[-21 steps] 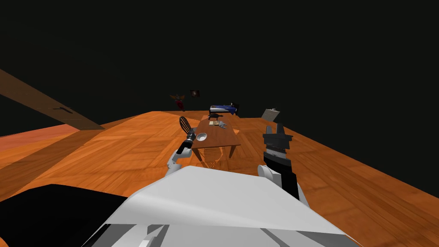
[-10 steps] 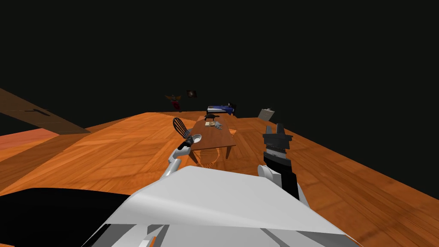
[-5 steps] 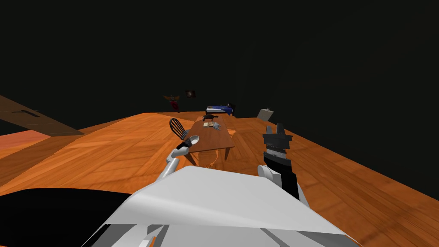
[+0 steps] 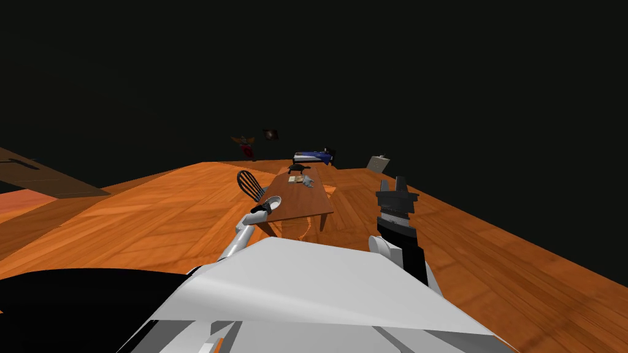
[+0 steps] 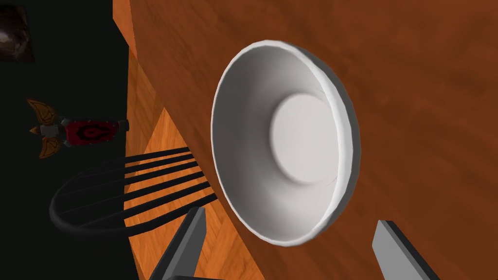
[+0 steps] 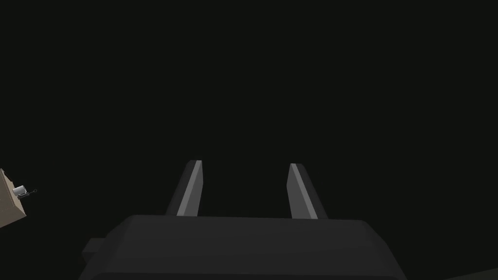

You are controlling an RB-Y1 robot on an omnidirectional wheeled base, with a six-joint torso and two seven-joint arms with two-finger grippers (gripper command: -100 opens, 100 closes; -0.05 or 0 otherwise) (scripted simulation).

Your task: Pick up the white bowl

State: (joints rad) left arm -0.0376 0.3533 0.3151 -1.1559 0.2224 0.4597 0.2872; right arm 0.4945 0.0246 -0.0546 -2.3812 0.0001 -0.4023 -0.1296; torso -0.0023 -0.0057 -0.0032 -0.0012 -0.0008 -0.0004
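White bowl point(image 5: 287, 146) at the near left corner of the bench point(image 4: 303, 196), plain white inside showing. Left jaws spread wide just before it; right jaws spread too.

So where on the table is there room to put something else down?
Free: the bare middle of the table, between the white bowl and the small things at the far end, and its near right corner. Crowded: the near left corner, with the bowl, the open left gripper and a black chair just off the edge.
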